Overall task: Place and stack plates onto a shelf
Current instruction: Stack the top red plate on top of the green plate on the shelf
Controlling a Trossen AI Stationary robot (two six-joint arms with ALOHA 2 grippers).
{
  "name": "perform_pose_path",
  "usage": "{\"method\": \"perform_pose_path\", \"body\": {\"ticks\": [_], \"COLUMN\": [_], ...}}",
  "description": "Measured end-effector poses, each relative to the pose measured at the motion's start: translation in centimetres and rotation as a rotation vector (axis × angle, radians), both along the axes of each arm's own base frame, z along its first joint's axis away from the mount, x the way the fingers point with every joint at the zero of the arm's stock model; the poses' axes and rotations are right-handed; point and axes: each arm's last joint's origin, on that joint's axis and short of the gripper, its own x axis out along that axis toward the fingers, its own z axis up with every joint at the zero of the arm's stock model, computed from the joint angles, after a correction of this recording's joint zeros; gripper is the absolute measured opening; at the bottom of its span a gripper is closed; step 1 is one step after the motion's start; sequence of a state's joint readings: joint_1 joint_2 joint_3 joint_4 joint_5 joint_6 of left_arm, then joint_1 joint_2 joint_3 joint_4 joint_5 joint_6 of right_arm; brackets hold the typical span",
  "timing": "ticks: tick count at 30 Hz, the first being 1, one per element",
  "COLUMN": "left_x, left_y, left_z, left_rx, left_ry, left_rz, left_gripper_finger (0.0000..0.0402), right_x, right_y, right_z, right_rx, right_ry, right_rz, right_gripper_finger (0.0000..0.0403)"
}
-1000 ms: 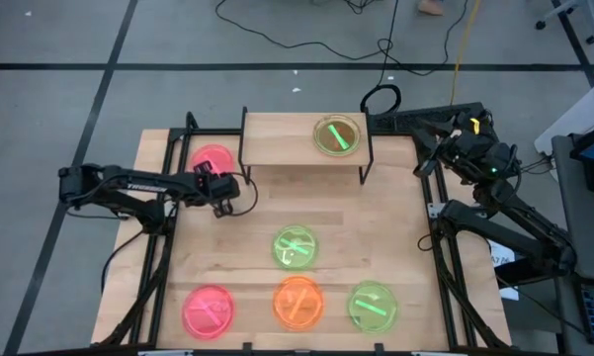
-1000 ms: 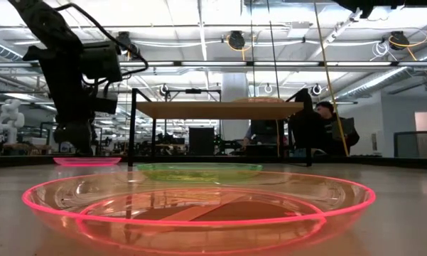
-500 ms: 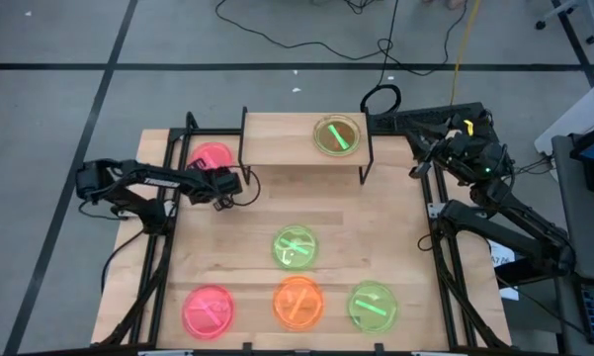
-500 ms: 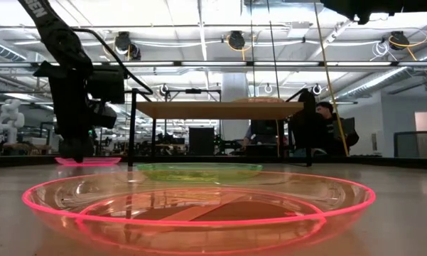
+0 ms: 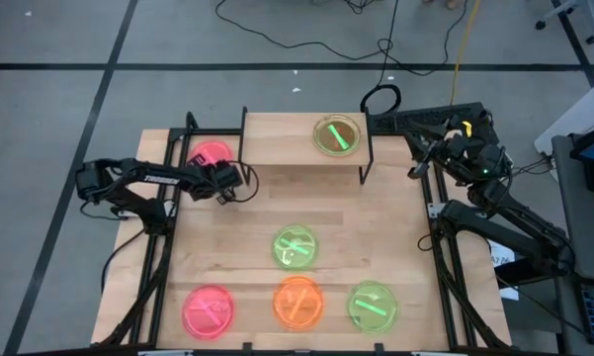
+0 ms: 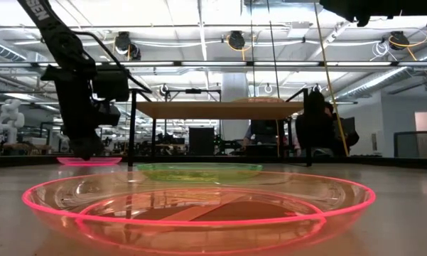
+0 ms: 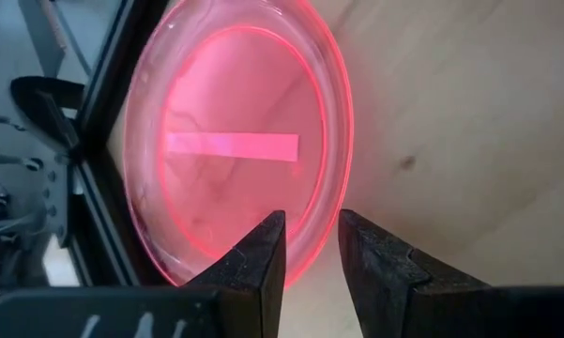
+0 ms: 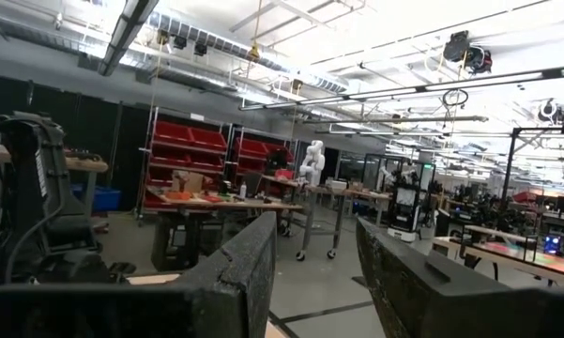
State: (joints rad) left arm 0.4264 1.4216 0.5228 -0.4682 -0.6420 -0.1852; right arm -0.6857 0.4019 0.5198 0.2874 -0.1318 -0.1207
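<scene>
A pink plate (image 5: 208, 154) lies flat on the table at its far left, beside the shelf (image 5: 287, 141). In the left wrist view this pink plate (image 7: 230, 141) shows a bright bar. My left gripper (image 5: 223, 180) is open and low over the plate's edge, with one finger on each side of the rim (image 7: 312, 246). A green plate (image 5: 337, 135) rests on the shelf's right half. Another green plate (image 5: 296, 246) lies mid-table. A pink (image 5: 209, 309), an orange (image 5: 298, 303) and a green plate (image 5: 373, 306) line the near edge. My right gripper (image 8: 314, 272) is open, raised at the table's far right. My left gripper (image 7: 312, 258) comes from above, pointing down, and straddles the rim of the pink plate on the side toward the table's middle: one finger (image 7: 263, 258) inside the plate, the other (image 7: 375, 268) outside. Whether they touch the rim I cannot tell. The plate lies flat on the table.
The shelf's black legs (image 5: 243, 163) stand close to my left gripper. A black frame (image 5: 168, 198) runs along the table's left and right sides. Bare wood lies between the shelf and the middle green plate. Beyond the table in the low view, a person (image 6: 320, 128) sits behind the shelf (image 6: 220, 109).
My left gripper has moved toward the table's far edge, up to the pink plate's rim, and now stands over that rim. That plate has shifted slightly toward the far edge; the other plates have stayed where they were.
</scene>
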Motion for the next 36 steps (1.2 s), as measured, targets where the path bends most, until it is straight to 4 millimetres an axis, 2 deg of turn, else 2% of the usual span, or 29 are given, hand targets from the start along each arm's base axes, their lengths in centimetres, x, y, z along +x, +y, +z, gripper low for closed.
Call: {"method": "perform_pose_path", "body": {"ticks": [10, 14, 18, 22, 27, 36], "left_x": [-0.5, -0.5, -0.6, -0.4, 0.4, 2.6], "left_y": [0.9, 1.0, 1.0, 0.7, -0.9, -5.9], "left_z": [-0.1, -0.1, -0.1, -0.1, -0.2, 1.1], "left_rx": [-0.033, -0.034, -0.035, -0.043, -0.115, -0.191], "left_ry": [-0.022, -0.022, -0.021, -0.026, -0.093, -0.178], "left_rz": [0.047, 0.054, 0.054, 0.043, 0.007, -0.024], "left_gripper_finger": [0.0102, 0.0069, 0.0016, 0.0004, 0.0003, 0.0001], "right_x": [0.0, 0.0, 0.0, 0.0, 0.0, 0.0], "right_y": [0.0, 0.0, 0.0, 0.0, 0.0, 0.0], "right_z": [0.0, 0.0, 0.0, 0.0, 0.0, 0.0], "right_rx": [0.044, 0.046, 0.046, 0.046, 0.046, 0.058], "right_ry": [-0.027, -0.028, -0.028, -0.028, -0.028, -0.036], "right_rz": [0.018, 0.018, 0.018, 0.018, 0.018, 0.023], "right_gripper_finger": [0.0132, 0.0132, 0.0132, 0.0132, 0.0132, 0.0132]}}
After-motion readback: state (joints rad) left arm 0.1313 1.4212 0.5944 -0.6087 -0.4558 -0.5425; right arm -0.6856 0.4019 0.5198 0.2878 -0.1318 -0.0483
